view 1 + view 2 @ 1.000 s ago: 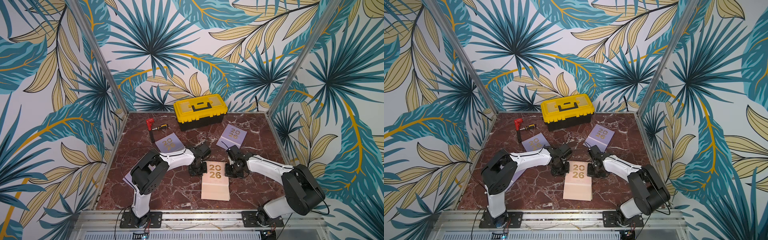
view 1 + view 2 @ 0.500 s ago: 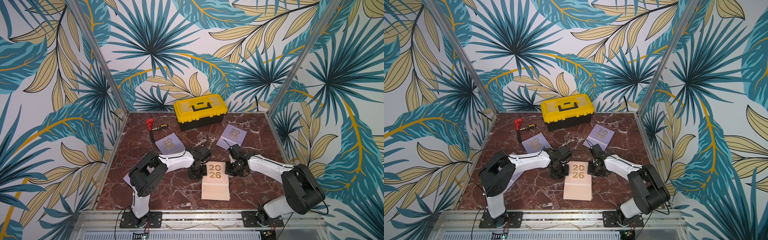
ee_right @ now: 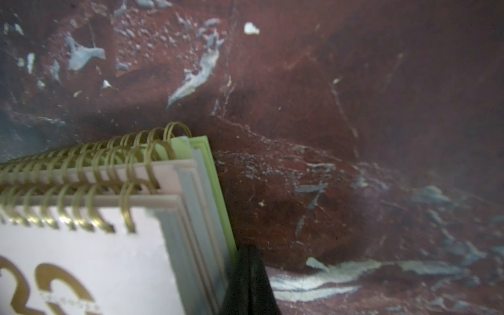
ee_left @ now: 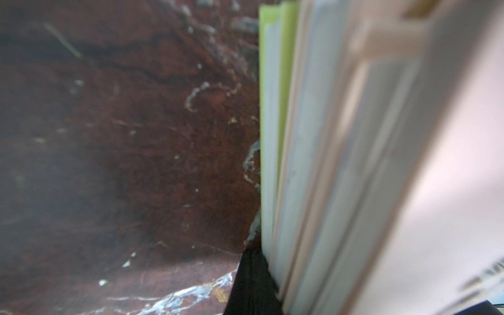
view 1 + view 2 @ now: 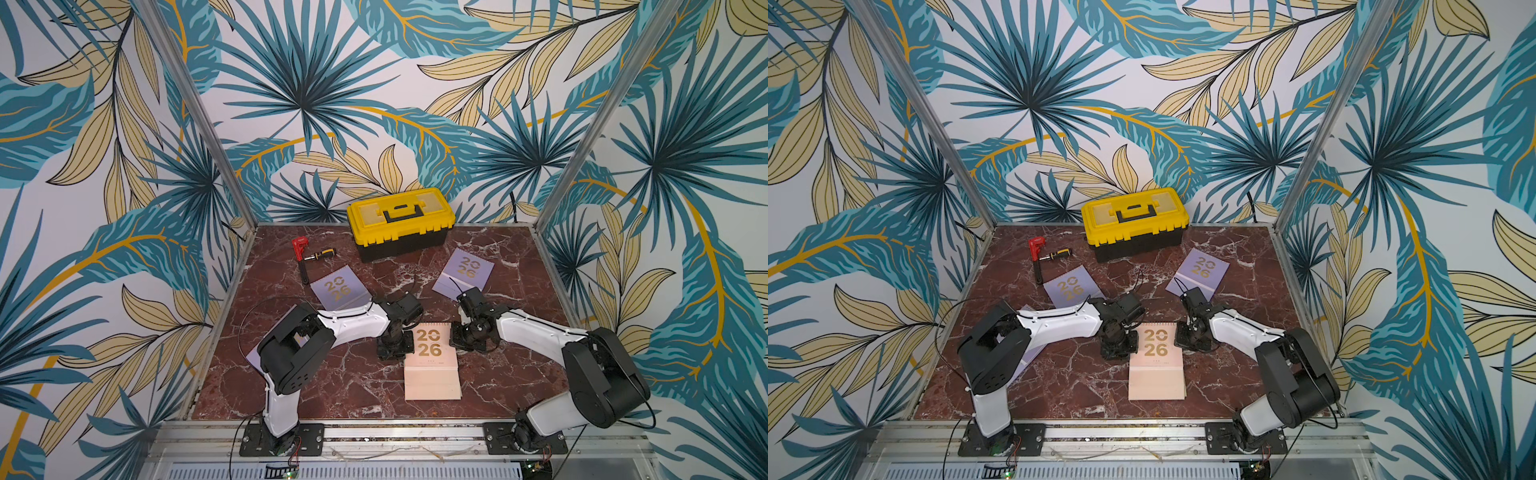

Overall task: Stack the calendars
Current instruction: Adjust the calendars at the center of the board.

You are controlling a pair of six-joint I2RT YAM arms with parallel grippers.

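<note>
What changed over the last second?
Left tool crept slightly toward the front edge beside the calendar stack. Nothing gripped or released; both tools shut. Right tool, the stack, far purple calendars and toolbox stayed put.

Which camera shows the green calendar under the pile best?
The right wrist view: the lime green calendar shows its corner sharply. The left wrist view shows a blurred edge; both top views hide it under the peach calendar.
</note>
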